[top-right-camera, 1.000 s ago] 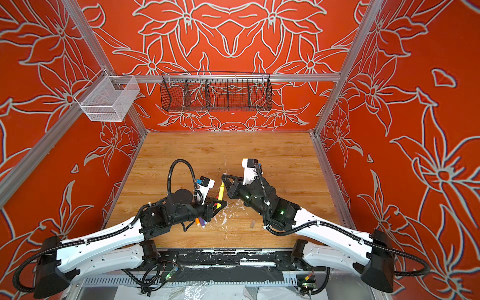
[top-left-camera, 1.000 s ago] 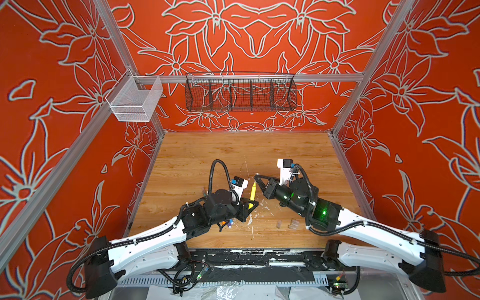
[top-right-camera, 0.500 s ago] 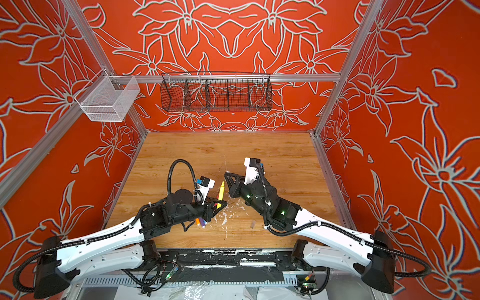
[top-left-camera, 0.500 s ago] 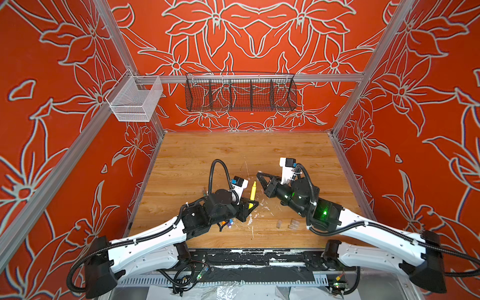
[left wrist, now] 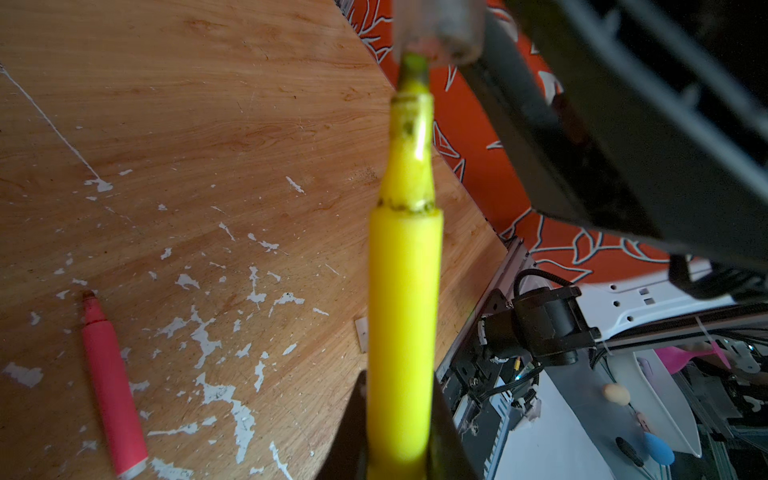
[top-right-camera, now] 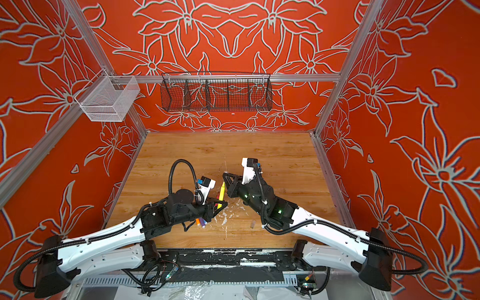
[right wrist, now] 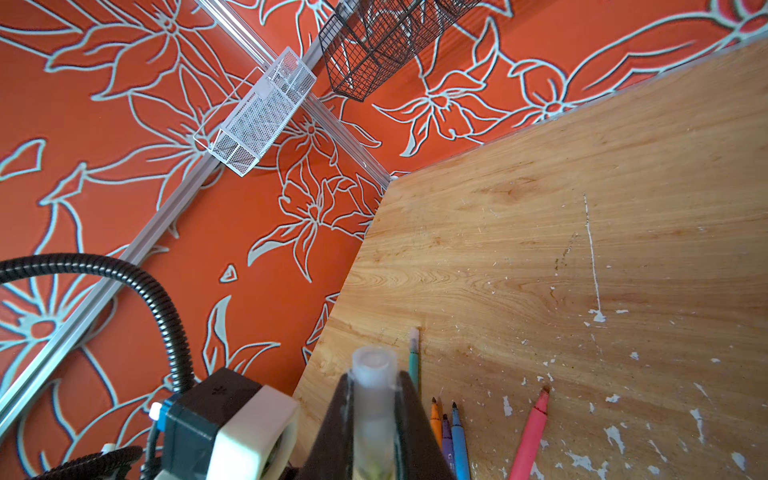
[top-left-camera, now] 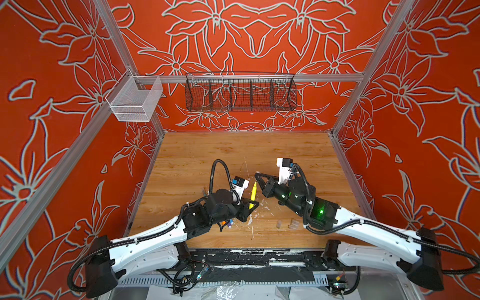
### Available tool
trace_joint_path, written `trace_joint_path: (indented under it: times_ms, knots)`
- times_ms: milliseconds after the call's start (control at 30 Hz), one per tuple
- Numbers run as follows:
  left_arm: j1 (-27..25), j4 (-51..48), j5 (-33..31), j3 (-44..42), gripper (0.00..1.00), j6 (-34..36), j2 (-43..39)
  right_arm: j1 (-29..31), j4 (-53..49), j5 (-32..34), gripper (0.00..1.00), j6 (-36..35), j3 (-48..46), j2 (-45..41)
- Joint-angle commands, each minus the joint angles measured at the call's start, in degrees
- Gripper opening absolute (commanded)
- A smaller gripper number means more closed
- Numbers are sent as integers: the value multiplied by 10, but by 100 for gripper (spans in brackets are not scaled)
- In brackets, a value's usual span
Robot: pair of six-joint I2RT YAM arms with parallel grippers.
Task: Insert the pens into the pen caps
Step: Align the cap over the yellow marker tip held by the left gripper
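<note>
Paint-flecked wooden tabletop [top-left-camera: 233,155]: spare pen caps [top-left-camera: 294,224] and loose pens [top-left-camera: 230,223] lie near the front edge. Beyond them, the left gripper [top-left-camera: 251,206] clamps the yellow pen [top-left-camera: 253,192], tip at the mouth of the clear cap [right wrist: 372,399] pinched tight in the right gripper [top-left-camera: 259,176]. Capping looks in hand; next, a straight, aligned push.

Both top views look steeply down from high above the near edge, sharing the whole wooden table [top-left-camera: 233,155]. The left wrist view sits close against the yellow pen [left wrist: 403,311], facing along it. The right wrist view faces along a clear cap [right wrist: 372,399] toward the white basket [right wrist: 262,120], and both wrist views catch the pink pen [left wrist: 110,374].
</note>
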Motion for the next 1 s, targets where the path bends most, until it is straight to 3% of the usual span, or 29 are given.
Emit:
trace_joint_path:
  times_ms: [0, 833, 967]
  knots:
    - [-4, 15, -10, 17, 0, 0, 5, 6, 21, -16, 0, 12, -12, -4]
    - [0, 37, -23, 50, 0, 20, 5, 39, 10, -29, 0, 21, -68, -27]
    - [33, 60, 19, 50, 0, 2, 28, 63, 11, -45, 0, 3, -66, -30]
